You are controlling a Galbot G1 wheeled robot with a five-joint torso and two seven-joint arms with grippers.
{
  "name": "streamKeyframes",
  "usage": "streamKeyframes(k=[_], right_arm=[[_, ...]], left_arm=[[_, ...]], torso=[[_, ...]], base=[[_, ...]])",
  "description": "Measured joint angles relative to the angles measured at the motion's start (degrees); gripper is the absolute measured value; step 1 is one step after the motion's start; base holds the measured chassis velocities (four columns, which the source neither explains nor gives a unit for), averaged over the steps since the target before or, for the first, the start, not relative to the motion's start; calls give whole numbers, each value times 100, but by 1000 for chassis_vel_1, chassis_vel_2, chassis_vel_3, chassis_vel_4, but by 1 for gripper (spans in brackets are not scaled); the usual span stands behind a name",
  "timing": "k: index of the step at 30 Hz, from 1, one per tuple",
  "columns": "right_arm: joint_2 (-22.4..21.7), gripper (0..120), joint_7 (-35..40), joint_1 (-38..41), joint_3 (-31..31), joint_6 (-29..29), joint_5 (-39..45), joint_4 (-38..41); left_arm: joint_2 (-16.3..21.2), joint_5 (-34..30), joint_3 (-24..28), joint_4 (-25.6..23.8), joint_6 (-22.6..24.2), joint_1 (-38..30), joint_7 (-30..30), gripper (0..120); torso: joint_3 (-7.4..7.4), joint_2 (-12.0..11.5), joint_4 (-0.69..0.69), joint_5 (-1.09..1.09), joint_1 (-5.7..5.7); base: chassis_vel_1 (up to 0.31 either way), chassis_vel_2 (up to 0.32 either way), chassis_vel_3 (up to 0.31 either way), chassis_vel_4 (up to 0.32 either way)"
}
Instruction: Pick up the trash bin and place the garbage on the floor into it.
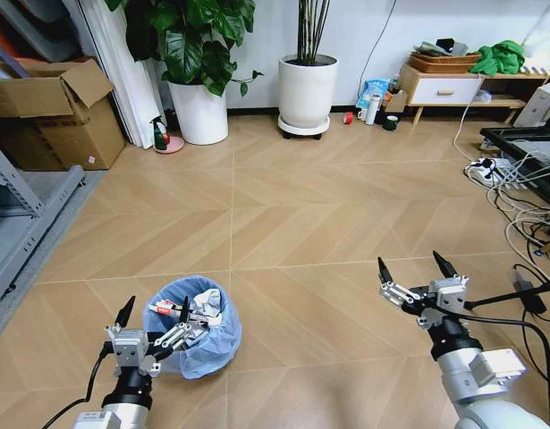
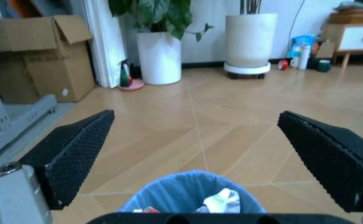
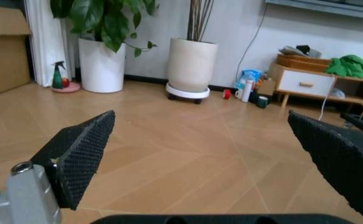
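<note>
Trash bin [image 1: 196, 327] just beside left gripper [image 1: 155, 313], fingers spread | right gripper [image 1: 417, 268] spread, well apart

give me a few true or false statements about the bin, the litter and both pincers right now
1. The trash bin stands on the floor. True.
2. The left pincer is clamped shut on the bin's rim. False: its fingers are spread apart over the bin, gripping nothing.
3. The garbage lies inside the bin. True.
4. The right pincer holds a tissue wad. False: it is open and empty above bare floor.
5. The bin has a black liner. False: the liner is pale blue.
</note>
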Motion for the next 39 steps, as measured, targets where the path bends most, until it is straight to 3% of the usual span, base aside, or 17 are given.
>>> streamKeyframes(k=[8, 39], right_arm=[[61, 100, 34, -68, 49, -55, -66, 30], [58, 100, 46, -63, 51, -68, -69, 30]], left_arm=[[53, -23, 0, -162, 552, -2, -20, 100], [61, -26, -4, -165, 584, -9, -25, 100]], torso=[[0, 0, 0, 0, 0], [0, 0, 0, 0, 0]], base=[[0, 0, 0, 0], [0, 0, 0, 0]])
